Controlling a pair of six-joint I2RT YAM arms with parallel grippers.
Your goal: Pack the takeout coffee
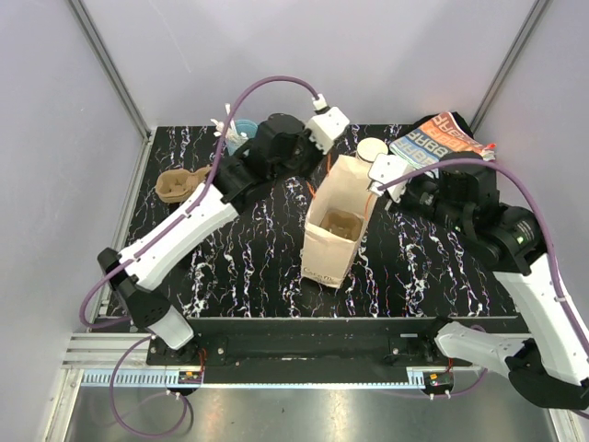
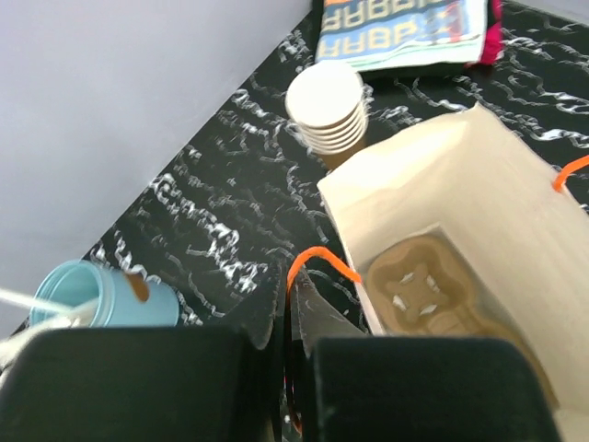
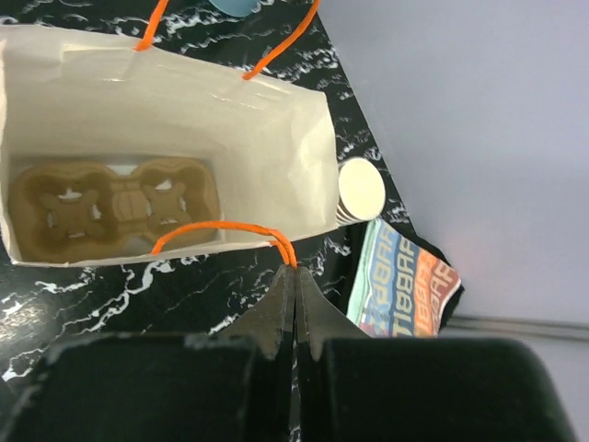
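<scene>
Closed black fingers of the left gripper (image 2: pixel 287 285) pinch one orange cord handle (image 2: pixel 317 257) of the open paper bag (image 1: pixel 324 260), as seen from the left wrist. Across the bag's mouth, the right gripper (image 3: pixel 294 281) is clamped just as tightly on the opposite handle (image 3: pixel 217 227), its fingers pressed together around the cord.

Between the two arms, the bag stands upright at the middle of the black marbled table (image 1: pixel 248 267). On its floor lies a brown moulded cup carrier (image 3: pixel 110 207), its two wells facing up.

A second brown moulded cup carrier sits on the table well to the left of the bag, close beside the left arm. It lies flat in the overhead view, its wells facing up.

Just beside the bag's far corner stands a stack of nested cups (image 2: pixel 329 106), near a colourful printed packet (image 1: pixel 440 138). At the far left stands a light-blue cup (image 2: pixel 103 296) with white utensils (image 2: pixel 28 302).
</scene>
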